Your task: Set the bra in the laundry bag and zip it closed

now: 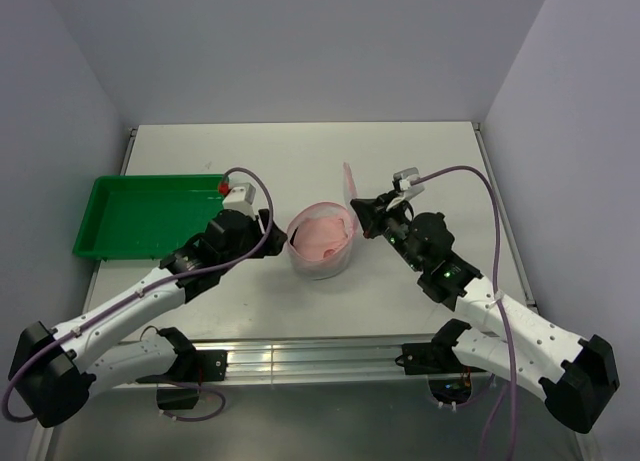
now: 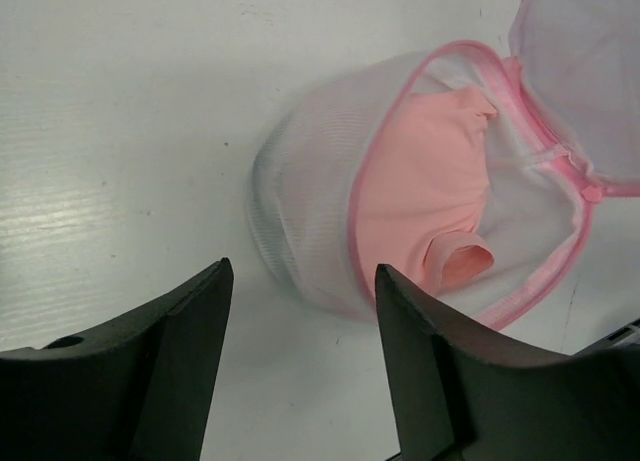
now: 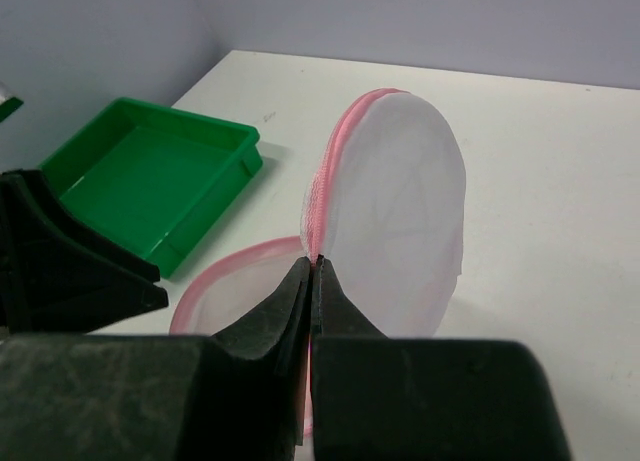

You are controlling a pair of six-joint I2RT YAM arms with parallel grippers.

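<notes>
bra (image 2: 420,181) in laundry bag (image 2: 300,211) | left jaws apart, bag just ahead | right jaws clamped on lid (image 3: 400,201) rim

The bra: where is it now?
In the top view, the bra lies inside the open laundry bag, near the centre, right of the green tray.

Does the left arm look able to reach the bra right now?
Probably yes: the right gripper holds the lid up, so the bra lies exposed in the laundry bag, with the open left gripper beside it.
</notes>
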